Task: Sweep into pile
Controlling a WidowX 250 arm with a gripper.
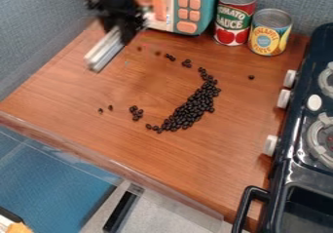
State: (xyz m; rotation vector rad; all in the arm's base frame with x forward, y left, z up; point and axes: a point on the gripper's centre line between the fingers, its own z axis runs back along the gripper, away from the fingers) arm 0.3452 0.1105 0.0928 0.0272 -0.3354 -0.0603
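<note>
The small dark beans [192, 106] lie on the brown worktop [130, 142], most of them in a dense, curved pile. Stray beans sit to the left of the pile and beyond its far end, with a lone one off to its right. Beyond the pile and to its left is the black pincer [128, 25], blurred, with a pale bar [104, 49] just beneath it; whether it is released or clenched cannot be told. Beyond the pile stand a teal box with orange buttons [207, 5], a red can [234, 15] and a yellow can [270, 32]. The black stove [296, 144] is to the pile's right.
</note>
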